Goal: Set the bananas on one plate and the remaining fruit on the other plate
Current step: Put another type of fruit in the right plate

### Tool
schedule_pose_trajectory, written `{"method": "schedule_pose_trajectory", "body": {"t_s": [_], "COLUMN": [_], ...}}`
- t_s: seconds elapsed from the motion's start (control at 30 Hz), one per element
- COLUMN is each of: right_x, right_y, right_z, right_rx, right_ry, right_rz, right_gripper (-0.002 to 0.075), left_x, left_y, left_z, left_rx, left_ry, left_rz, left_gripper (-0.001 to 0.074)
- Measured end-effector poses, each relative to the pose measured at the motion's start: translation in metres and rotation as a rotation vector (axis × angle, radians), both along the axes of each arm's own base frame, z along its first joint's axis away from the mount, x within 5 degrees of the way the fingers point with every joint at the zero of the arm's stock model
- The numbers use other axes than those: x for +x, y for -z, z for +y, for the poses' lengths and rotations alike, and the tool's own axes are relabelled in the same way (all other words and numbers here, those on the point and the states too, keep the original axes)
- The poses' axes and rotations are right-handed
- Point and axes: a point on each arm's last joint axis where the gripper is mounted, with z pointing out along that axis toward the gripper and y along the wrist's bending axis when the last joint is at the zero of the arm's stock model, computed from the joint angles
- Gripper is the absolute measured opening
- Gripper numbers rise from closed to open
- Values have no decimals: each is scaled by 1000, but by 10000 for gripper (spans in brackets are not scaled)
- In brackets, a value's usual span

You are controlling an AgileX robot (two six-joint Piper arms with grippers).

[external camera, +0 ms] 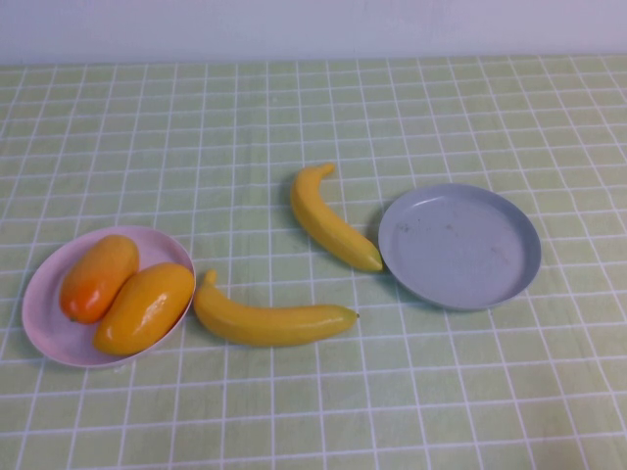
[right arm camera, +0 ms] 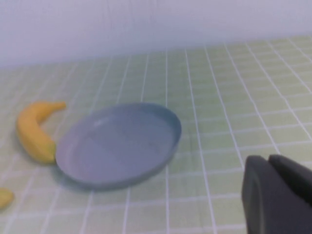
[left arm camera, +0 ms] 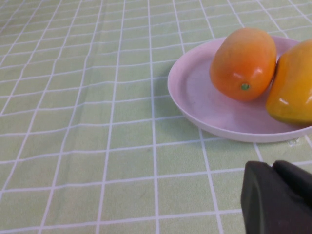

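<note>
Two mango-like fruits lie on the pink plate (external camera: 37, 328) at the left: a redder one (external camera: 98, 277) and a yellower one (external camera: 145, 307). One banana (external camera: 269, 321) lies on the cloth just right of that plate. The second banana (external camera: 325, 221) lies with its tip touching the left rim of the empty grey-blue plate (external camera: 460, 245). Neither arm shows in the high view. My left gripper (left arm camera: 273, 165) is shut and empty, near the pink plate (left arm camera: 204, 114) with its two fruits (left arm camera: 243, 63). My right gripper (right arm camera: 268, 158) is shut and empty, near the grey plate (right arm camera: 119, 144) and a banana (right arm camera: 33, 131).
A green checked cloth (external camera: 313, 108) covers the whole table, and a pale wall runs along its far edge. Nothing else stands on the cloth.
</note>
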Motion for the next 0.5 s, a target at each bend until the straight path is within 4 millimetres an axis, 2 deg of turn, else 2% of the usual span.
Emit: {"method": "schedule_pose_trajectory", "body": {"t_s": [0.27, 0.5], "right_x": [2, 2], "right_y": [-19, -19], "right_z": [-7, -7], "right_rx": [269, 470], "right_ry": [85, 90], "right_rz": [-176, -150], "right_gripper": [-17, -17], "left_x": [0, 0], "left_y": [0, 0], "left_z": [0, 0], "left_rx": [0, 0], "left_ry": [0, 0], "left_rz": [0, 0], "left_gripper": [0, 0]}}
